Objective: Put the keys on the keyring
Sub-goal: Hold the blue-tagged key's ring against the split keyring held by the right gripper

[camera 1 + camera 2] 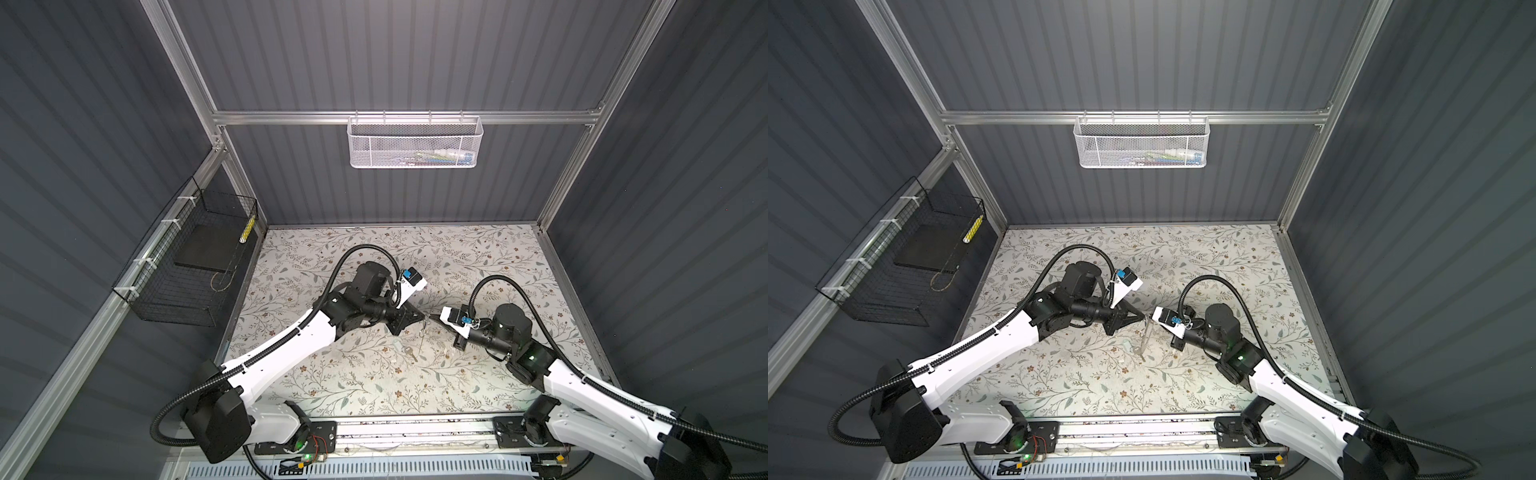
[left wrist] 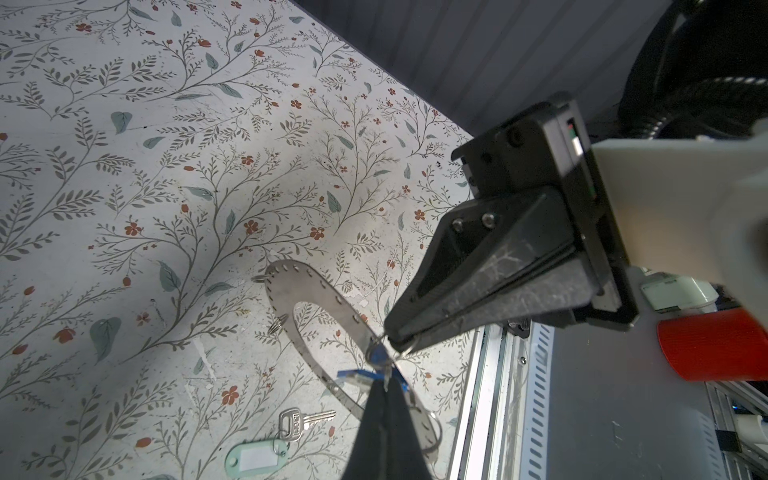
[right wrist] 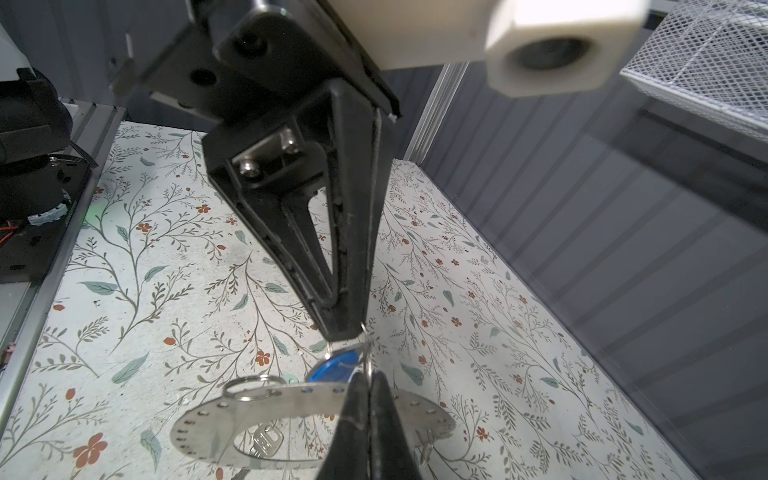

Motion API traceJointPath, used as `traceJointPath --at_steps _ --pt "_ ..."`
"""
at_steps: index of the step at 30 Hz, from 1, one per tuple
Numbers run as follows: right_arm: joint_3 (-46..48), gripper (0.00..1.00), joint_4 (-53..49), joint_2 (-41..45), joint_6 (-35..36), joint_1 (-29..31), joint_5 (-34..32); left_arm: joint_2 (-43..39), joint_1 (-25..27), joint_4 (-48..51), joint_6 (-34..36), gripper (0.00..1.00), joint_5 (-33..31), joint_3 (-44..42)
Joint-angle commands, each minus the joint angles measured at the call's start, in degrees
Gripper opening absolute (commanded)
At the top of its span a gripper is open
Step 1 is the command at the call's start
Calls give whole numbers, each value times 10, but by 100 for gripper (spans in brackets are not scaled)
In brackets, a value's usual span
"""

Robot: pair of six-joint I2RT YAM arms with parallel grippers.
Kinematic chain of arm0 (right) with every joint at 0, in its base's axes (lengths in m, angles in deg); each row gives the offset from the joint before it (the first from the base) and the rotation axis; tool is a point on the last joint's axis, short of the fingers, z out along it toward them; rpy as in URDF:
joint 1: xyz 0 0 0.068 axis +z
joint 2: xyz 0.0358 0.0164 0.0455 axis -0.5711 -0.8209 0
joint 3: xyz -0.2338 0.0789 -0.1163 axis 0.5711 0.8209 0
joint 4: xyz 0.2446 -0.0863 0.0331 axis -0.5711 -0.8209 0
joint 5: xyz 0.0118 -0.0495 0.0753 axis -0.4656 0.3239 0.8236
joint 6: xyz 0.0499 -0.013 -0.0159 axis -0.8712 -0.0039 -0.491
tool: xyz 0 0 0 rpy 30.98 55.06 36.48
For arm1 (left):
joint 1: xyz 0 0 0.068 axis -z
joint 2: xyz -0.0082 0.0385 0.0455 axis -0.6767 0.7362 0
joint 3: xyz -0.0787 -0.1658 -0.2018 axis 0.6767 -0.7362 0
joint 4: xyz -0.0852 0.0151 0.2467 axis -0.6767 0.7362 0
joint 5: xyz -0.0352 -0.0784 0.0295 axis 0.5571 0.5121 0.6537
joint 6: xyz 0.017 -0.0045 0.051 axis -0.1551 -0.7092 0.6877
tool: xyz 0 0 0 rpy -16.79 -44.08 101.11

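Note:
The keyring (image 2: 316, 286), a wide flat grey ring with small rim holes, hangs edge-on below the two gripper tips in both top views (image 1: 421, 338) (image 1: 1145, 336). A small split ring (image 3: 365, 349) carrying the blue-headed key (image 3: 332, 365) spans the two tips. My left gripper (image 2: 385, 384) (image 1: 423, 319) is shut on its one end. At the other end my right gripper (image 3: 366, 374) (image 1: 432, 318) is shut on it too. The second key (image 2: 307, 419), silver with a pale tag (image 2: 257, 457), lies flat on the table (image 1: 409, 353). I cannot tell whether the keyring's lower edge touches the table.
Spare split rings (image 2: 259, 278) (image 3: 249, 384) sit in the keyring's holes. A white mesh basket (image 1: 415, 141) hangs on the back wall. A black wire basket (image 1: 187, 266) is fixed at the left. A metal rail (image 1: 415, 432) runs along the table's front edge.

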Motion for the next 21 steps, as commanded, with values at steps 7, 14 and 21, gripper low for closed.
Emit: traceJointPath --at_steps 7,14,21 --pt "28 0 68 20 -14 -1 34 -12 -18 -40 -31 0 28 -15" --pt "49 0 129 24 -30 -2 41 -7 -25 -55 -48 0 60 -23" --pt "58 0 168 26 -34 -4 53 13 -29 -66 -63 0 96 -20"
